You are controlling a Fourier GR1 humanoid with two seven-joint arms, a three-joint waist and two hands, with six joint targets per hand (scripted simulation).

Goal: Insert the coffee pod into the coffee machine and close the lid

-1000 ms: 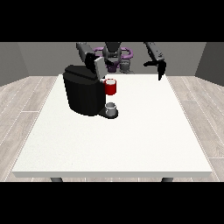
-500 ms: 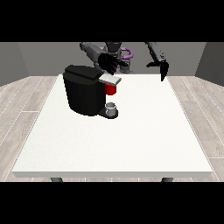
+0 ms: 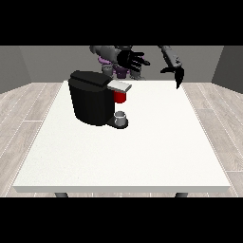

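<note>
The black coffee machine point(image 3: 90, 102) stands on the white table point(image 3: 142, 152), left of the middle. Its grey lid point(image 3: 119, 86) lies flat over a red thing at the machine point(image 3: 120, 97). A small grey thing point(image 3: 121, 117) sits on the machine's base below it. The hand at the view's left point(image 3: 130, 59) hovers above and behind the lid, open with fingers spread, touching nothing. The hand at the view's right point(image 3: 178, 76) hangs over the table's far right edge, fingers pointing down and relaxed, holding nothing.
The robot's torso point(image 3: 118, 69) stands behind the table's far edge. Wooden floor surrounds the table. The table's front and right parts show only white surface.
The hand at the view's left has risen and shifted rightward away from the machine's top. The grey lid now lies flat over the red thing. The other hand dipped slightly to the right.
</note>
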